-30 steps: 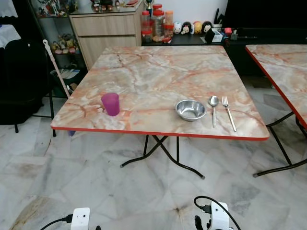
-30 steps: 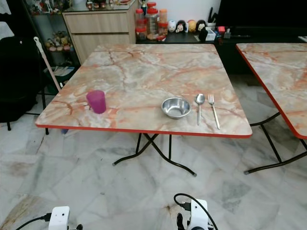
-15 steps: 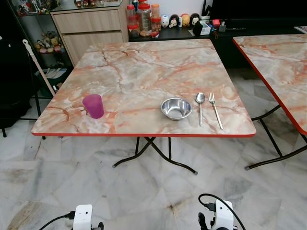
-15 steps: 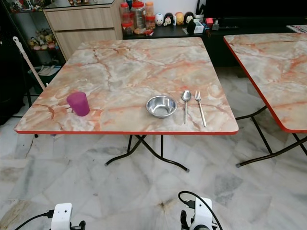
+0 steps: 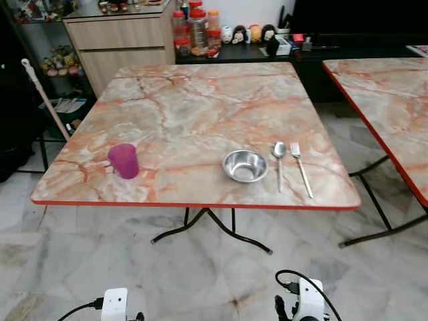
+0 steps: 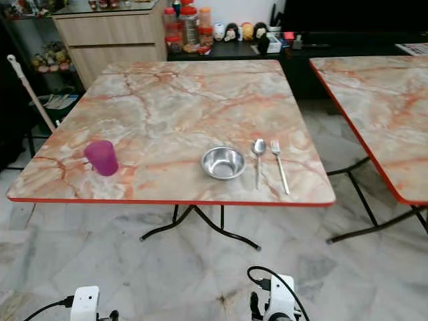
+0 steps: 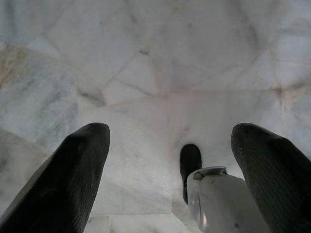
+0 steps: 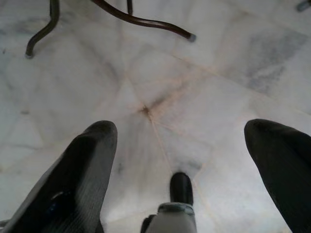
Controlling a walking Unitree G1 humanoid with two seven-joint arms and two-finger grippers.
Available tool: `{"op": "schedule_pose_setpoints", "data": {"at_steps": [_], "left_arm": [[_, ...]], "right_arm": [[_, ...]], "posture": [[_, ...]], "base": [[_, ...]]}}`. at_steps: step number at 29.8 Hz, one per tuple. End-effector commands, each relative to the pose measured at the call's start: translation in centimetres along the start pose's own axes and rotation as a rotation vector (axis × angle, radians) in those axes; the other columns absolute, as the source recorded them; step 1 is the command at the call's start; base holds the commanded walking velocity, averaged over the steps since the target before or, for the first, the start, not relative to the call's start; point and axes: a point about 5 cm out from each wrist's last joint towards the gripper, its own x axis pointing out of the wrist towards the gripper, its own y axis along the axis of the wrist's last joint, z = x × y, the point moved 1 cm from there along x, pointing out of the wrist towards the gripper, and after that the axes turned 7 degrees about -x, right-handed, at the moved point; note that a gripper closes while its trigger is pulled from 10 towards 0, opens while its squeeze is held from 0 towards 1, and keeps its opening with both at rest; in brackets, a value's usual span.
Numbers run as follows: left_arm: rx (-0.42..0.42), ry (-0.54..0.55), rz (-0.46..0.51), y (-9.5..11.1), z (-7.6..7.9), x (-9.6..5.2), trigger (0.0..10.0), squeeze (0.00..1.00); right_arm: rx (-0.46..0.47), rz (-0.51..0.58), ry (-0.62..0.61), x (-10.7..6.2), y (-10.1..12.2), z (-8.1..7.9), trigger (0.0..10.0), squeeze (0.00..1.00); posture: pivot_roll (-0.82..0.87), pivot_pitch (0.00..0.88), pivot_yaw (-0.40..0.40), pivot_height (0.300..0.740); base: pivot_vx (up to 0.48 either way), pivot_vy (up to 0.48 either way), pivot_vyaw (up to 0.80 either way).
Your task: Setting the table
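Note:
A marble-patterned table point(image 5: 187, 100) with a red edge stands ahead of me. Near its front edge sit a purple cup point(image 5: 124, 160) at the left, a steel bowl point(image 5: 245, 166) right of centre, then a spoon point(image 5: 279, 158) and a fork point(image 5: 300, 167) lying side by side. Both arms hang low over the floor. My left gripper point(image 7: 170, 174) is open, its two black fingers spread with only floor tiles between them. My right gripper point(image 8: 182, 172) is open too, pointing down at the marble floor near the table's legs point(image 8: 141, 19).
A second marble table point(image 5: 388, 107) stands to the right with a gap between the two. A wooden cabinet point(image 5: 120, 43) and a dark shelf with jars point(image 5: 194, 30) lie behind. A mop handle point(image 5: 43, 97) leans at the left. Black folding legs point(image 5: 214, 227) sit under the table.
The whole view has shifted as I moved: the table now sits closer and further left. The cup, bowl, spoon and fork keep their places on it. Both arms still hang.

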Motion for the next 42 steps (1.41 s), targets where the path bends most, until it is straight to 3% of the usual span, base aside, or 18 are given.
{"op": "schedule_pose_setpoints", "data": {"at_steps": [1, 7, 19, 42], "left_arm": [[-0.003, 0.011, -0.004, -0.33, -0.41, -0.12, 10.0, 0.0], [-0.009, 0.006, 0.0, -0.27, -0.31, -0.11, 10.0, 0.0], [-0.017, 0.007, -0.007, -0.73, -0.49, -0.26, 10.0, 0.0], [-0.004, -0.006, 0.0, -0.44, -0.35, -0.18, 10.0, 0.0]], "right_arm": [[0.01, 0.003, 0.008, 0.04, 0.14, -0.09, 10.0, 0.0], [-0.025, 0.007, 0.007, 0.06, 0.26, -0.05, 10.0, 0.0], [0.001, -0.005, 0.005, -0.05, -0.21, -0.04, 10.0, 0.0], [-0.015, 0.004, 0.01, -0.02, -0.01, -0.14, 10.0, 0.0]], "posture": [[0.04, 0.0, 0.036, 0.736], [0.04, 0.001, 0.034, 0.724], [0.04, 0.016, 0.037, 0.707], [0.05, 0.0, 0.037, 0.707]], "base": [[0.277, 0.0, -0.48], [0.277, 0.0, -0.16], [0.277, 0.0, -0.07], [0.283, 0.0, 0.0]]}}
